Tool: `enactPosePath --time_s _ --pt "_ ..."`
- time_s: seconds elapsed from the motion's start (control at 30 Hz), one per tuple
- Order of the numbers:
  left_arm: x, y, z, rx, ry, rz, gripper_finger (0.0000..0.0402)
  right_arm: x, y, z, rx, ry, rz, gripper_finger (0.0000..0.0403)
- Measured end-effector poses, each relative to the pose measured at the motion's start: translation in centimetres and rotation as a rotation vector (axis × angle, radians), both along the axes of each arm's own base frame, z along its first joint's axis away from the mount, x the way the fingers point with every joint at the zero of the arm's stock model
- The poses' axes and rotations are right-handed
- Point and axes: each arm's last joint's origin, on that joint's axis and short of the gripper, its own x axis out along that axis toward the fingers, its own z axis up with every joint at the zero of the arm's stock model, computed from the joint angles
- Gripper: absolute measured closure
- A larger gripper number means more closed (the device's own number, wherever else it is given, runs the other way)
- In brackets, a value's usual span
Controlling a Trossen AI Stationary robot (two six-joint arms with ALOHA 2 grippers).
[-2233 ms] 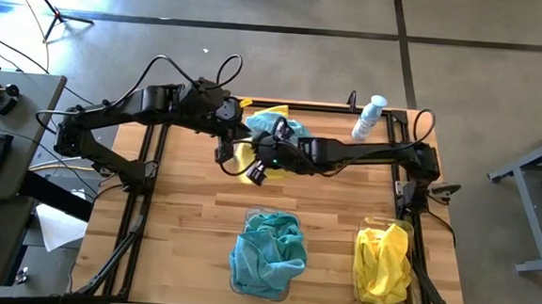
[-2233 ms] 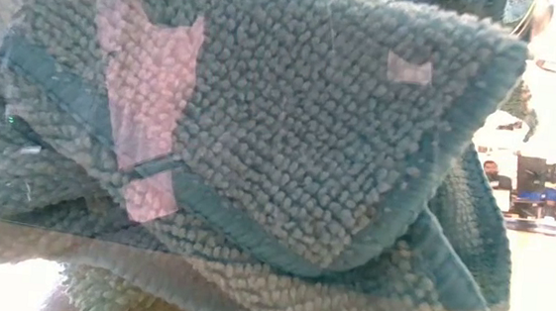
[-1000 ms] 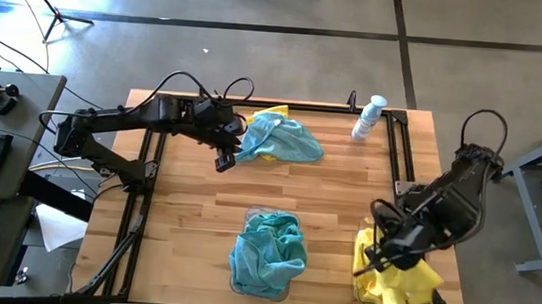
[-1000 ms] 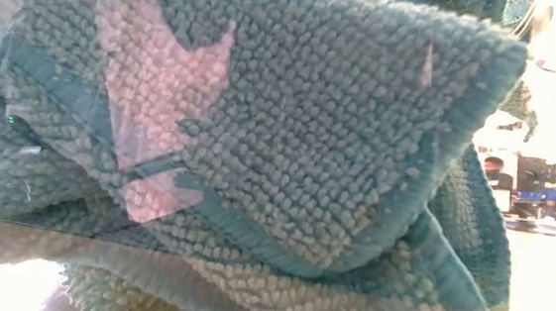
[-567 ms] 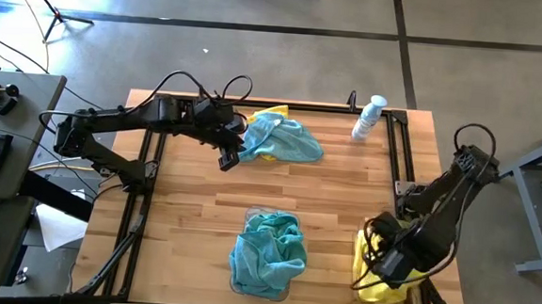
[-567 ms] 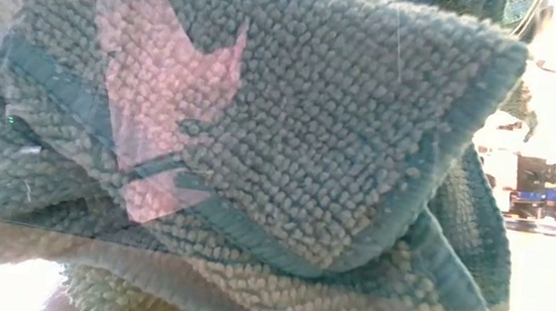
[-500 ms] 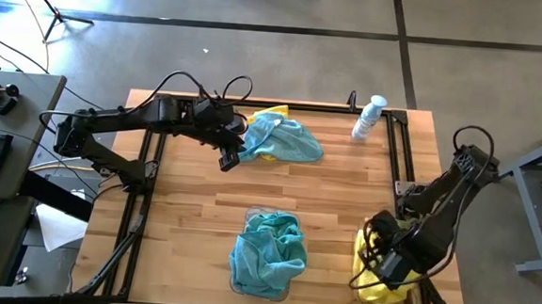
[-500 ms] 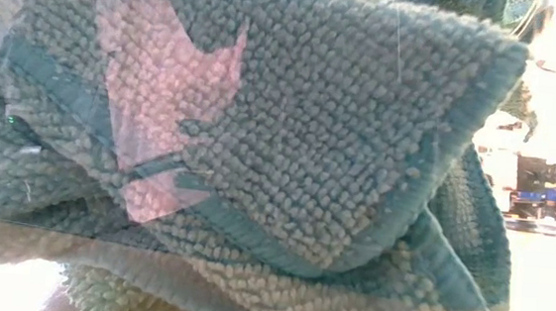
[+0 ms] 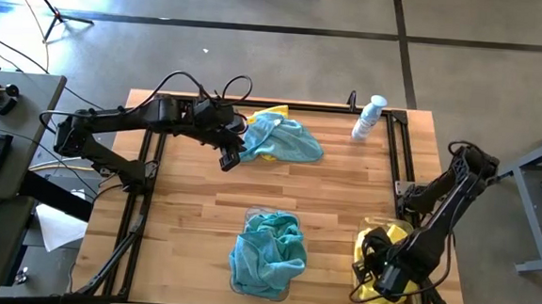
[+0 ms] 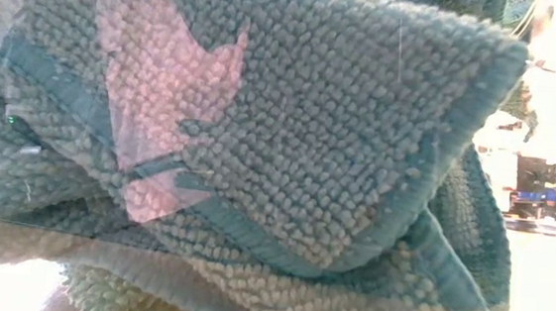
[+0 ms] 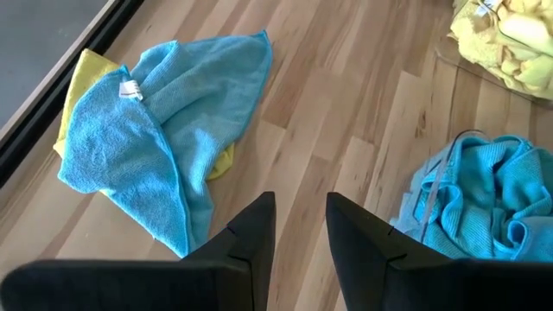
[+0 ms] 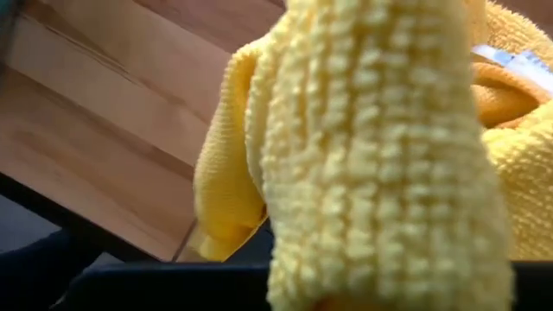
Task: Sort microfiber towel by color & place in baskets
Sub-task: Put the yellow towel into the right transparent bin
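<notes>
Your right gripper [image 9: 383, 283] has dropped lower over the near right corner of the worktop [image 9: 191, 223] since a moment ago, and now sits down in the right-hand basket [image 9: 365, 241] among the yellow towels [image 9: 390, 237]; its fingers are all but closed, and the right wrist view shows yellow cloth bunched right against them, so you appear to have hold of a yellow towel [image 12: 380, 147]. The middle basket [image 9: 290, 218], at the near edge, is heaped with teal towels [image 9: 267, 249], which spill over its rim and fill the low view [image 10: 259, 144]. Your left gripper [image 9: 229, 159] hovers near the far edge, fingers [image 11: 251, 238] partly open and holding nothing, just beside a loose teal towel [image 9: 286, 139] lying over a yellow one [image 9: 270, 113] on the wood. A spray bottle [image 9: 368, 117] stands at the far right corner.
</notes>
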Motion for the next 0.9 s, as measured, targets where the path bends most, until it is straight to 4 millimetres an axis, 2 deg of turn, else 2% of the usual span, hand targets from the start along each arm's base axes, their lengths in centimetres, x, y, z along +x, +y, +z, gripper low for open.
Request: enactPosePath --time_s 0.2,0.4,0.63,0.9 --pt "0.0 0.0 0.0 0.0 -0.001 0.0 0.031 -0.3 0.0 -0.5 0.003 0.024 0.015 0.0373" --pt "0.0 0.0 0.0 -0.007 -0.003 0.008 0.031 -0.4 0.1 0.9 0.019 0.063 0.021 0.0301" --pt "0.0 0.0 0.0 -0.011 -0.004 0.013 0.031 -0.4 0.1 3.6 -0.001 0.079 0.042 0.0221" --pt "0.0 0.0 0.0 -0.011 -0.004 0.013 0.031 -0.5 -0.4 6.9 -0.056 0.051 0.035 0.0203"
